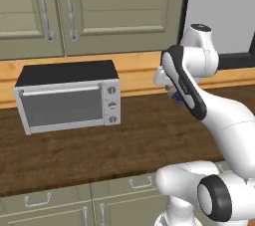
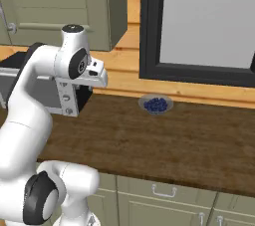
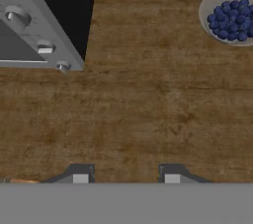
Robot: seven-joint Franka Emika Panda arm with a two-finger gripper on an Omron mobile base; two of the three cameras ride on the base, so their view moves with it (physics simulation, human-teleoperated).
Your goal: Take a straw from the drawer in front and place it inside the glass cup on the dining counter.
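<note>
My gripper (image 3: pixel 126 176) hangs open above the brown wooden counter top (image 3: pixel 138 104), with nothing between its two dark fingertips (image 3: pixel 81 174). My hand (image 2: pixel 94 74) is held over the counter, between the toaster oven and the bowl of blueberries. Below the counter's front edge is a shut sage-green drawer (image 1: pixel 124 186) (image 2: pixel 164 190) with a small silver bar handle (image 1: pixel 141 183). The straw, the glass cup and the dining counter are out of view.
A silver toaster oven (image 1: pixel 67 100) (image 3: pixel 39 25) stands at the back left of the counter. A small bowl of blueberries (image 2: pixel 157 104) (image 3: pixel 230 18) sits at the wall under a dark-framed window (image 2: pixel 199 21). Green wall cabinets (image 1: pixel 99 6) hang above. More green drawers (image 1: pixel 37 201) flank the one in front.
</note>
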